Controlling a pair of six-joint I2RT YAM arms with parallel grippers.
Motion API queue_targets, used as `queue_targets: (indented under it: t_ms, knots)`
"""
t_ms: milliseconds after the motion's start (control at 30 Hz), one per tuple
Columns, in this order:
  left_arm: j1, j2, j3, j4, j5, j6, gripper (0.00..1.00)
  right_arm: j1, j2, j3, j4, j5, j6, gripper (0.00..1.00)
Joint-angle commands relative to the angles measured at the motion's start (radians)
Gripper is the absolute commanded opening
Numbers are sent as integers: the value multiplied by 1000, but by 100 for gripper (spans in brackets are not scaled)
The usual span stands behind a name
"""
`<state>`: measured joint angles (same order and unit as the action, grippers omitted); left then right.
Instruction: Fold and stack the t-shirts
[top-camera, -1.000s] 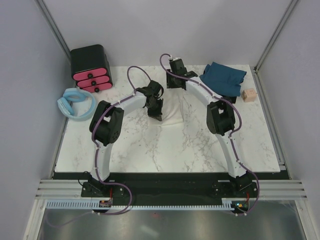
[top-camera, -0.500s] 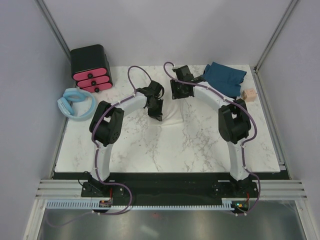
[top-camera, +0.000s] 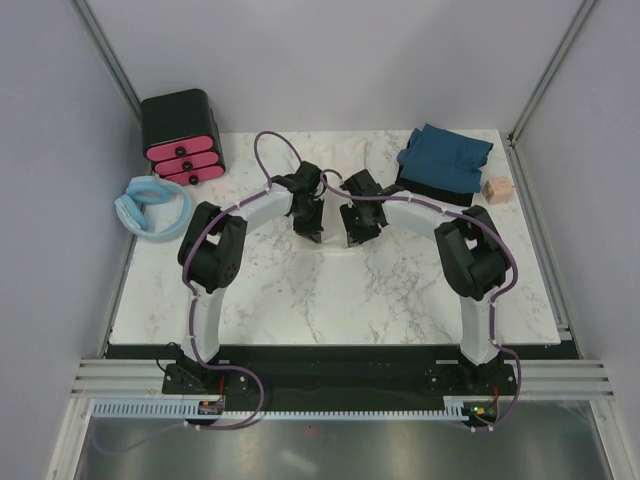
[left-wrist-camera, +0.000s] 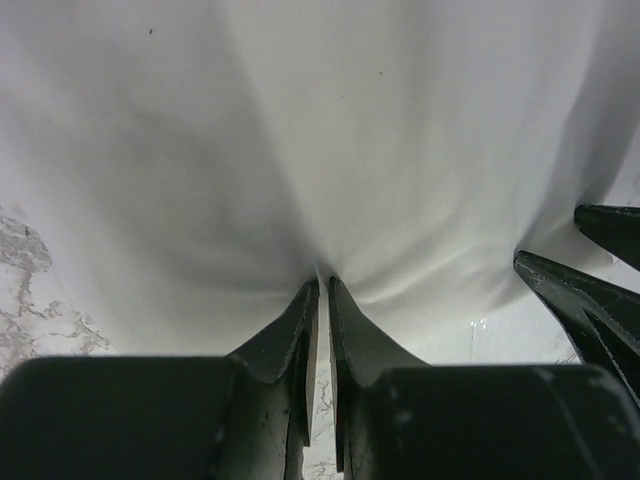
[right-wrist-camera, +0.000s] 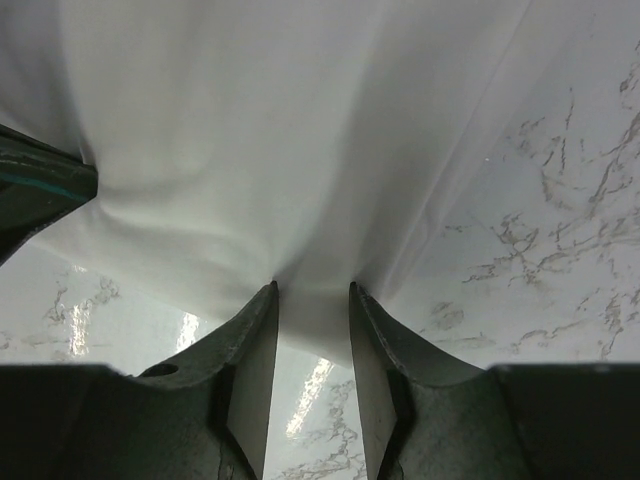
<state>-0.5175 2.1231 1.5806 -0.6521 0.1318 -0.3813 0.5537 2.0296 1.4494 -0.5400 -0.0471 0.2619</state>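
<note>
Two claws on one cloth: my left gripper (left-wrist-camera: 322, 285) has its jaws pressed nearly together on a pinch of the cream-white shirt (left-wrist-camera: 300, 130), creases fanning out from the nip. My right gripper (right-wrist-camera: 312, 290) sits just to its right with jaws apart, straddling the same near edge, cloth between them but not clamped as far as I can judge. Likely reason: two pinches side by side on one hem let me lift and carry the edge over evenly for a fold. The cream shirt lies mid-table toward the far side and is hard to pick out against the marble table (top-camera: 300, 300) from above. The teal-blue shirt (top-camera: 445, 160) lies folded at the far right corner, on a folded black one, so stacking has started. A second ago my right claw was up at the far edge by the teal shirt; it has swung nearer and slightly right to beside my left one, which hasn't shifted.
</note>
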Motion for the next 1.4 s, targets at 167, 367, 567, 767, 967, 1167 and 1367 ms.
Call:
queue_targets:
  t_ms: [167,367,567,767,967,1167,1367]
  knots:
    - [19,-35,-4,-63,-50,12,17,12,-68,-95,-46,41,20,42]
    - [54,-146,-18,-76,-67,31,18,14,-160,67,-143,93,11,47]
    - [71,-178,8,-81,-46,32,20,12,-131,201,-178,102,7,49]
    - [71,-63,67,-81,9,39,19,12,-17,209,-137,79,16,47]
    - [70,11,55,-81,32,36,4,12,72,177,-109,69,17,44]
    - [65,5,-33,-83,60,1,2,18,80,86,-110,58,28,0]
    - [53,-81,-165,-93,66,18,2,63,-18,-84,-100,53,48,0]
